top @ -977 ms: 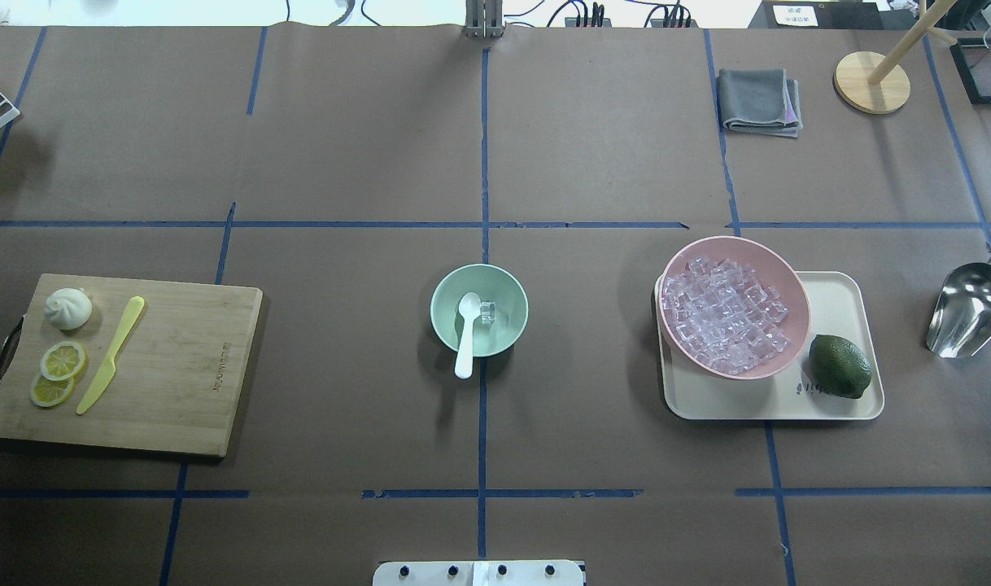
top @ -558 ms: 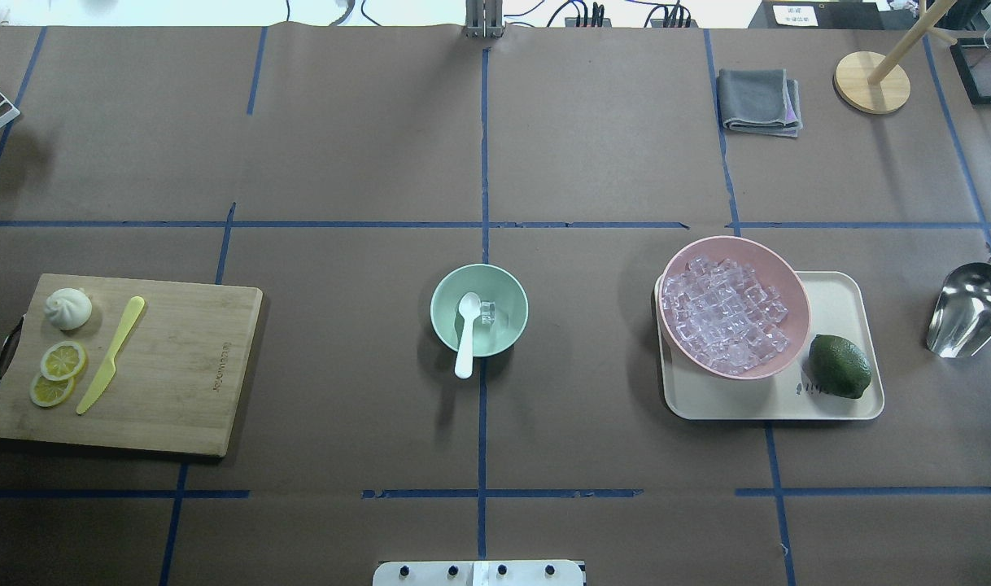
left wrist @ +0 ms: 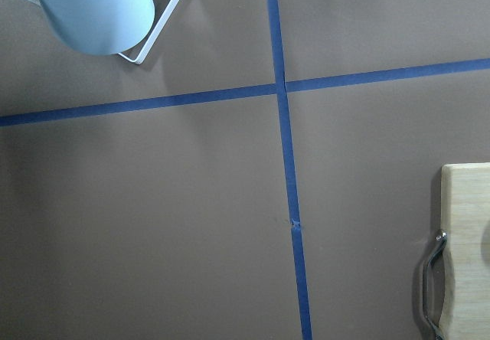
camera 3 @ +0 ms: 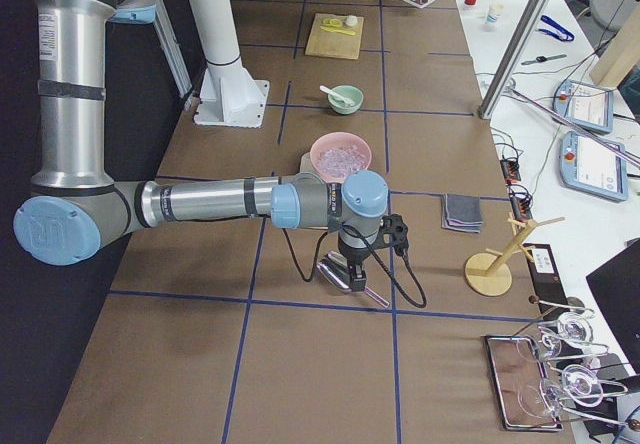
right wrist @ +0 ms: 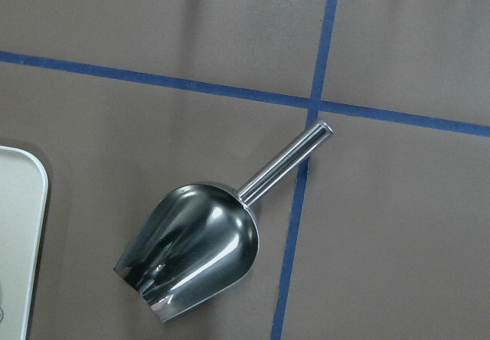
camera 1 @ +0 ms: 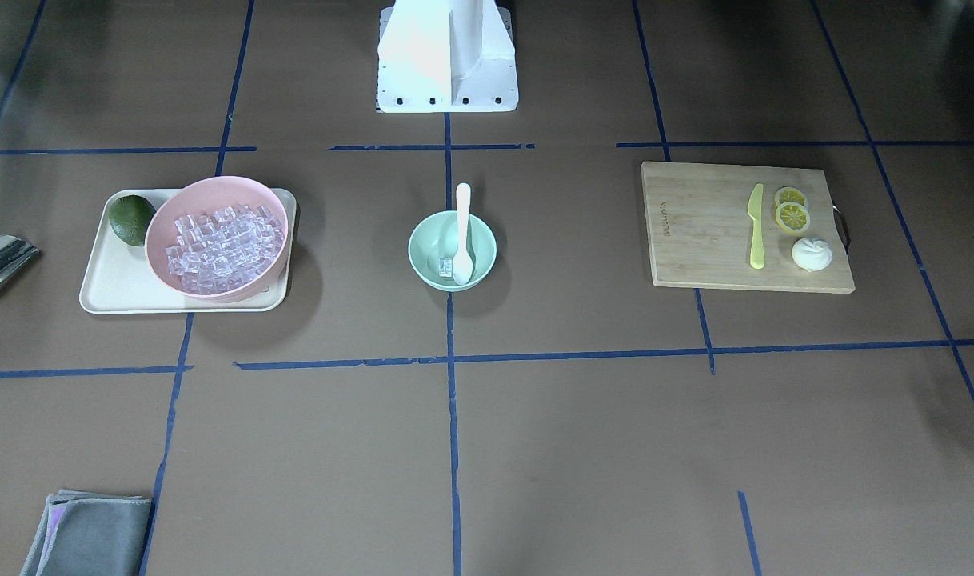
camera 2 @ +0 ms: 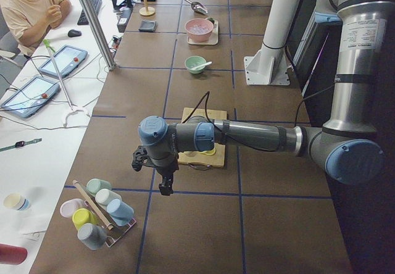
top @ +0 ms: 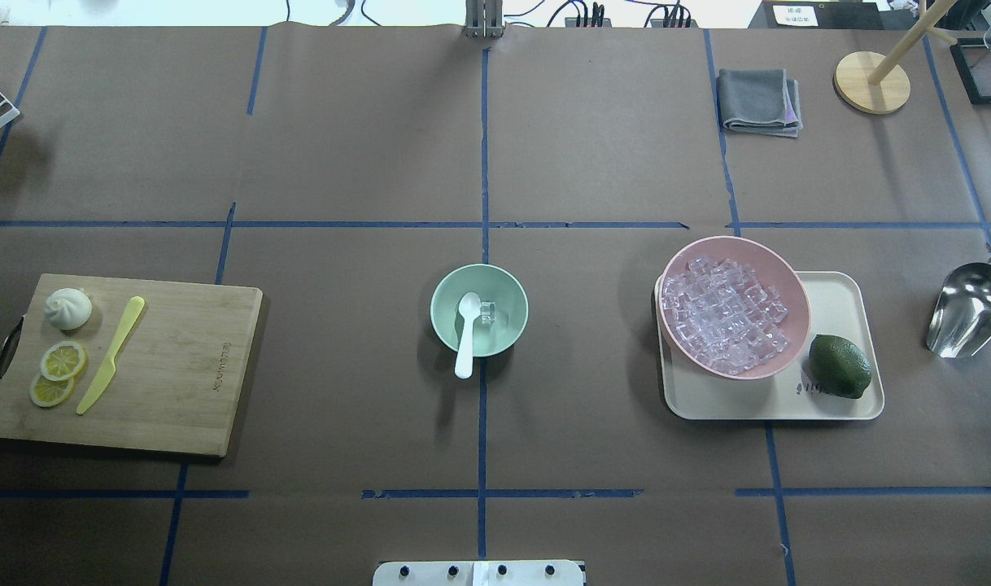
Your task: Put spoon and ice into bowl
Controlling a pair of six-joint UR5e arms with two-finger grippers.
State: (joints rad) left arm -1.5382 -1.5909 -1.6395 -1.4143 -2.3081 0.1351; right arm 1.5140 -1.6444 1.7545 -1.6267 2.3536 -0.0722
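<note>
The mint-green bowl [top: 440,286] stands at the table's middle. The white spoon [top: 465,334] lies in it, scoop down inside and handle over the near rim. One clear ice cube [top: 487,311] sits in the bowl beside the scoop. The bowl [camera 1: 423,240] and spoon [camera 1: 462,216] also show in the front view. A heap of ice [top: 723,313] fills the pink bowl [top: 798,286] on the right. My left gripper [camera 2: 165,187] hangs far out past the cutting board. My right gripper [camera 3: 356,276] hangs above the metal scoop. I cannot tell whether either is open or shut.
The pink bowl and an avocado [top: 840,366] sit on a beige tray [top: 839,293]. A metal scoop [top: 969,309] lies at the right edge. A cutting board [top: 178,366] with a yellow-green knife [top: 109,358], lemon slices and a bun lies left. A folded grey cloth [top: 758,99] lies far right.
</note>
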